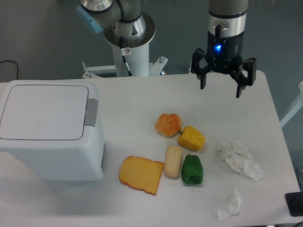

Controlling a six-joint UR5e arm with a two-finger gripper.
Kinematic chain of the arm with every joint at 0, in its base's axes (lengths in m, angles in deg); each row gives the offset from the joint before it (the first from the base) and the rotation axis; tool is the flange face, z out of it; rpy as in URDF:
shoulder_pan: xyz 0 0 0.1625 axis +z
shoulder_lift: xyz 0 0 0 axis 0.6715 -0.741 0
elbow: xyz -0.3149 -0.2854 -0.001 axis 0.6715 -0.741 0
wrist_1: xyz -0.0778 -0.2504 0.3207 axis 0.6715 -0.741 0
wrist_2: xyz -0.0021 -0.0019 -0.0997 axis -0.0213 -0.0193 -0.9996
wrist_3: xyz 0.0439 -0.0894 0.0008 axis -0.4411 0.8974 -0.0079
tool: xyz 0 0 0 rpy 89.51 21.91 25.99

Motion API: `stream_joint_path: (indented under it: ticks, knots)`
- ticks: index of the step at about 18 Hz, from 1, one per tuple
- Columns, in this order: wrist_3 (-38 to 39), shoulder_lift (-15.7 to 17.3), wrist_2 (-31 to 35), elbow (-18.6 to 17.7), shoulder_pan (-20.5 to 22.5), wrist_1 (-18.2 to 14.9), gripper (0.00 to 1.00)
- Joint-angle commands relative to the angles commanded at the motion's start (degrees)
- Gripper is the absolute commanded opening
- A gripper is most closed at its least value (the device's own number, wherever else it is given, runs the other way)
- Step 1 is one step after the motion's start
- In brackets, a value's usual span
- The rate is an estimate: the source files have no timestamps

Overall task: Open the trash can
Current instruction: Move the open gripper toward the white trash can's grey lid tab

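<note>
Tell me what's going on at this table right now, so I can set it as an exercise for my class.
A robot arm's gripper hangs open and empty above the far right of the white table, touching nothing. The trash can sits at the left with its flat lid shut and the grey push tab on its right edge untouched. Toy food lies mid-table: a bread slice, a green pepper and a yellow pepper, with crumpled tissue to the right.
</note>
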Motion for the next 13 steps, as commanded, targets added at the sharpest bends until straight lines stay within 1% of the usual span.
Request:
stream_joint_path:
  ticks: [4, 9, 13]
  knots:
    - [0.36, 0.00, -0.52, 0.00, -0.17, 0.09, 1.00]
    - [0.88, 0.00, -4.56, 0.17, 0.44, 0.00, 1.00]
    - [6.50, 0.00, -7.55, 0.26, 0.61, 0.09, 1.00]
